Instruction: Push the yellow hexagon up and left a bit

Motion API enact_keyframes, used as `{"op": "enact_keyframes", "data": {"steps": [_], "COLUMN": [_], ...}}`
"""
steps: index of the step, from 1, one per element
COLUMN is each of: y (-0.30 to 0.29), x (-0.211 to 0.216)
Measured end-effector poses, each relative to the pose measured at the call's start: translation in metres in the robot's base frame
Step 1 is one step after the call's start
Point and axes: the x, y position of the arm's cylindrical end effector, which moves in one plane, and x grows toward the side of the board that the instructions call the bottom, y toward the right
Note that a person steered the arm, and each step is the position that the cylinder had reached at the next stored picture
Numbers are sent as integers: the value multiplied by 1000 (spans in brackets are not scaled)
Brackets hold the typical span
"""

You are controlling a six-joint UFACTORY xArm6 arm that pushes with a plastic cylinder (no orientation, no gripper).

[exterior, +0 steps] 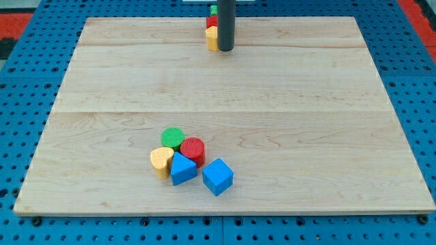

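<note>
At the view's top, near the middle: a straight dark rod [225, 24], standing on the wooden board [306, 82]. Down at its lower end, my tip [225, 50], resting on the wood close to the board's top edge.

Just a plain rod in place of a claw. Cannot open, cannot shut, holds nothing.

Right beside my tip, on the view's left: the yellow hexagon [212, 39]. Looks to be touching the rod, or very nearly so; hard to say which. Partly hidden behind the rod, so only its left part in sight and its shape hard to make out. Sits a tiny bit higher in the view than my tip.

Behind the yellow hexagon, toward the view's top: a red block [211, 22], and past that a green block [214, 9] at the very edge of the picture. Both partly hidden, shapes not clear.

Far away, near the view's bottom and a little left of the middle: a tight bunch of five blocks.
- A green cylinder [172, 138] at the top of the bunch.
- A red cylinder [193, 150] pressed against its right.
- A yellow heart [161, 162] on the left.
- A blue triangle [182, 169] tucked between the heart and the red cylinder.
- A blue cube [217, 176] on the right, just beside the triangle.

All around the board: a blue table [27, 82] full of little holes.
</note>
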Motion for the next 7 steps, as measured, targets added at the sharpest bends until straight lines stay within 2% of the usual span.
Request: {"op": "enact_keyframes", "data": {"steps": [2, 3, 4, 6, 7], "y": [16, 105, 129, 118, 55], "x": [8, -22, -85, -88, -87]}}
